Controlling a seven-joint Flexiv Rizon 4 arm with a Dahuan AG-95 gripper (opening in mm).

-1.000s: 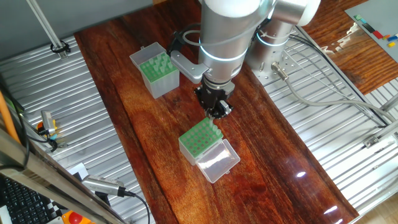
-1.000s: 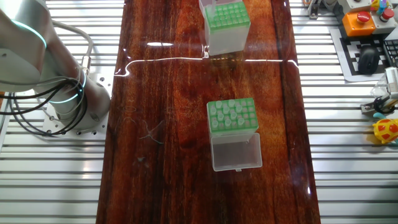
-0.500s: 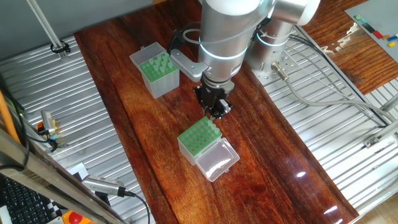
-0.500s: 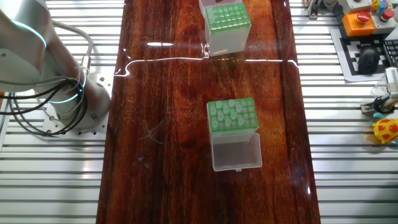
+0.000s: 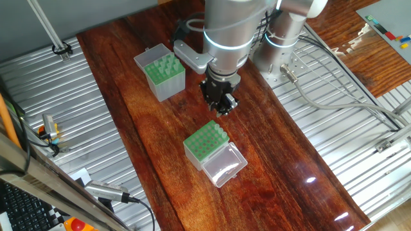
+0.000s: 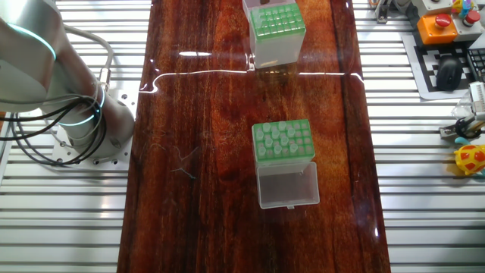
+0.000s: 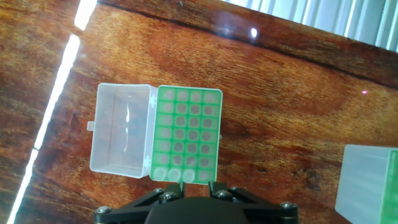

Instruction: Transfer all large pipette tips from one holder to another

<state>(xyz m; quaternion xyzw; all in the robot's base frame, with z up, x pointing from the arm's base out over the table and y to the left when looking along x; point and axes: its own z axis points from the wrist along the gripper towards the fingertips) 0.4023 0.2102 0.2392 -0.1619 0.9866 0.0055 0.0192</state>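
The taller grey-sided holder [image 5: 160,72] stands at the back left of the wooden table with several pale green pipette tips [image 5: 164,65] sticking up from its green top. It also shows in the other fixed view as the holder [image 6: 276,29] and at the right edge of the hand view as the holder [image 7: 369,183]. The shorter green-topped box [image 5: 205,142] sits mid-table with its clear lid [image 5: 225,165] folded open; several tips [image 6: 282,138] sit in its plate [image 7: 186,134]. My gripper [image 5: 219,105] hangs above the table between the two boxes. Its fingers [image 7: 215,186] stand apart with nothing between them.
Ribbed metal surfaces flank the wooden table [image 5: 270,147] on both sides. The arm's base [image 6: 83,121] with its cables stands left of the table in the other fixed view. Cables [image 5: 334,96] run along the right. A keyboard and small toys [image 6: 470,155] lie off the table edge.
My gripper has risen and drawn back from the corner of the shorter box toward the taller holder. Both boxes stay where they were.
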